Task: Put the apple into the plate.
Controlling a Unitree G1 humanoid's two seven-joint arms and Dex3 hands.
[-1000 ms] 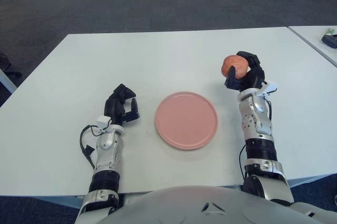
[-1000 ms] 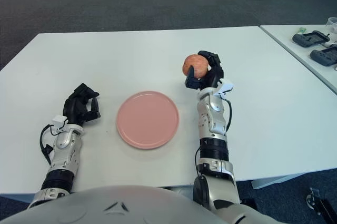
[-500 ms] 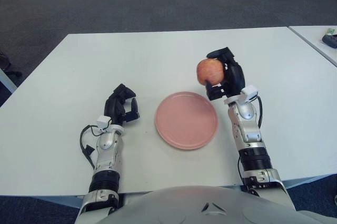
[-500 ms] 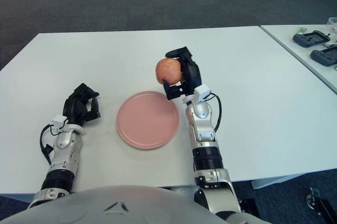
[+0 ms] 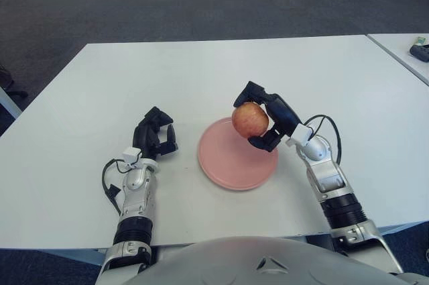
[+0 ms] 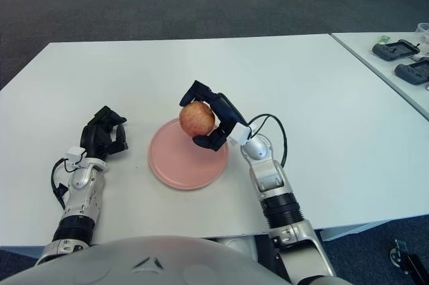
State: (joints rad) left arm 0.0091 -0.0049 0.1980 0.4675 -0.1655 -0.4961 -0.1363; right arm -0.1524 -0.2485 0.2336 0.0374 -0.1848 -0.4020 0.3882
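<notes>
Black fingers (image 5: pixel 256 92) of the right hand (image 5: pixel 268 121) are clamped around the round red-yellow apple (image 5: pixel 250 119), which sits on the left side of the palm and shows over the far part, slightly right of centre, of the flat round pink plate (image 5: pixel 228 164). It seems to be above the plate, not touching it, so the coming move is probably downward. On the white table (image 5: pixel 201 70), the left hand (image 5: pixel 154 136) shows left of the plate, its fingers curled and holding nothing.

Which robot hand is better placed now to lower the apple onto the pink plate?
The right robot hand: it already grips the red-yellow apple over the round pink plate. The left robot hand shows beside the plate's left, holding nothing.
</notes>
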